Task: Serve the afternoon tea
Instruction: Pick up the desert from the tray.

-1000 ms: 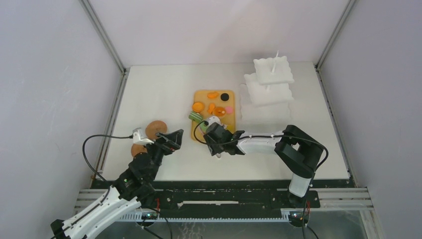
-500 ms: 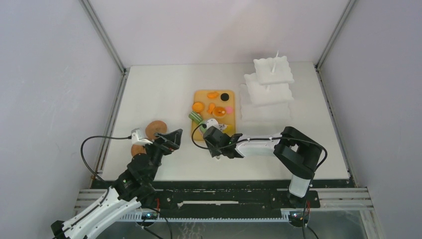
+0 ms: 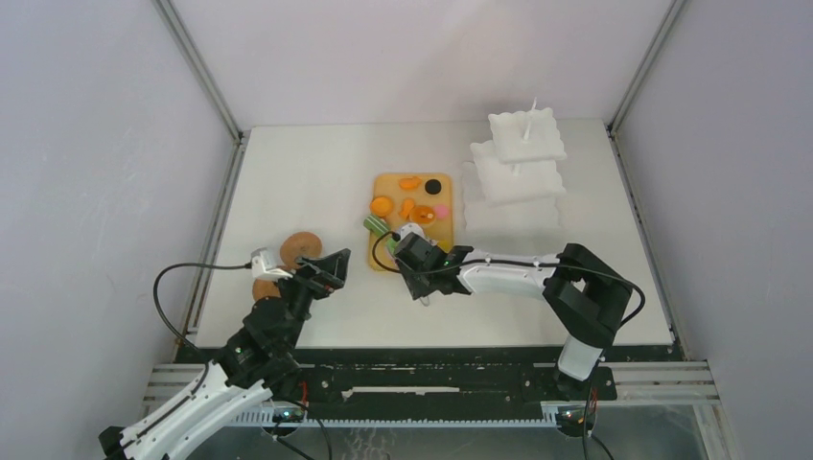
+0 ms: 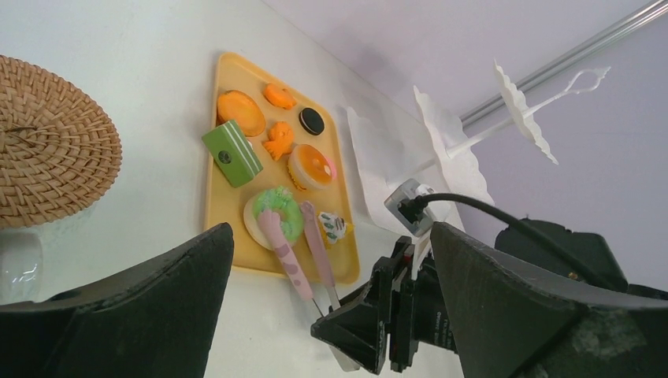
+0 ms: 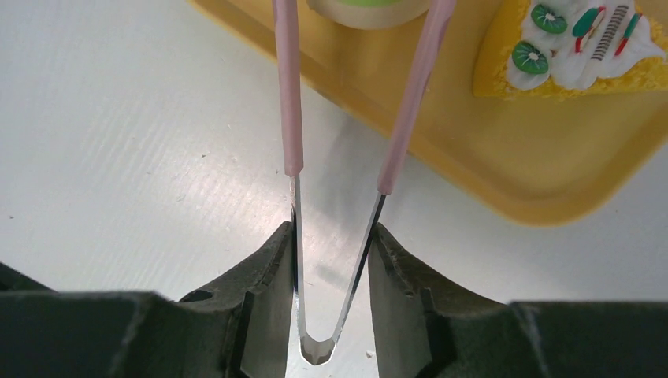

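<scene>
While the right pincer (image 5: 331, 268) is clamped on the bare metal bend of the tongs (image 5: 287, 94), one finger pressing each arm from outside, the two pink arms reach onto the yellow board (image 5: 512, 150). Their far ends lie to either side of the green donut (image 4: 274, 213), which sits near the board's front edge. Just beside it on the same board is the yellow wedge (image 5: 583, 39) with white icing and little green slices on top.

Further back on the board I can see the other pastries: a green block (image 4: 231, 153), an orange tart (image 4: 240, 113), two small orange pieces, a pink round with an orange top (image 4: 311, 167) and a black round (image 4: 312, 120). None of them touches the tongs.

Over on the left side of the desk (image 3: 316, 172), the left pincer (image 3: 324, 268) has its fingers spread wide apart and holds nothing. It sits just beside a woven coaster (image 4: 47, 142) that lies flat on the desk, well apart from the board. A white tiered stand (image 3: 518, 163) rises at the far right of the desk, just beyond the board.
</scene>
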`<state>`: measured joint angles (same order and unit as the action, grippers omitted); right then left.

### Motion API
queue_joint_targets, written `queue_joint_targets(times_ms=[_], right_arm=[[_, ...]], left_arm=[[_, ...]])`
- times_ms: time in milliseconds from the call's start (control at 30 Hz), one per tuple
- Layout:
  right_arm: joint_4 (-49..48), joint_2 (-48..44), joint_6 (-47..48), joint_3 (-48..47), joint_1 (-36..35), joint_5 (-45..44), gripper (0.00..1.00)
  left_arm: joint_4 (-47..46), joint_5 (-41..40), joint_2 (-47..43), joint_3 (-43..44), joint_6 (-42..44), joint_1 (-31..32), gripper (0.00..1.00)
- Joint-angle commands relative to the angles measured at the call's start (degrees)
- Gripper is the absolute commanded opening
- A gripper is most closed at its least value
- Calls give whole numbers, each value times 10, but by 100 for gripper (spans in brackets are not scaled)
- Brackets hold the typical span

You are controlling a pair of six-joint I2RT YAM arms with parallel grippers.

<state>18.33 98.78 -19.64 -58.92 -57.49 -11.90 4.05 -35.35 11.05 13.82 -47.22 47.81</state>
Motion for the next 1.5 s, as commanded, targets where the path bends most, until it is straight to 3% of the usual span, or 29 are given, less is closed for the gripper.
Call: queue_joint_targets(times_ms=[0, 200, 700, 1467], right_arm=[[45, -15, 6, -46, 18, 37, 43], [80, 1, 8, -70, 41, 70, 37], [83, -72, -9, -71, 15, 24, 24], [100, -199, -104, 11, 4, -106, 21]], left_arm=[[-2, 2, -11, 2, -6, -2, 99], [7, 1, -21, 3, -4, -2, 99], [24, 2, -36, 13, -1, -2, 99], [70, 6, -71, 24, -3, -2, 99]])
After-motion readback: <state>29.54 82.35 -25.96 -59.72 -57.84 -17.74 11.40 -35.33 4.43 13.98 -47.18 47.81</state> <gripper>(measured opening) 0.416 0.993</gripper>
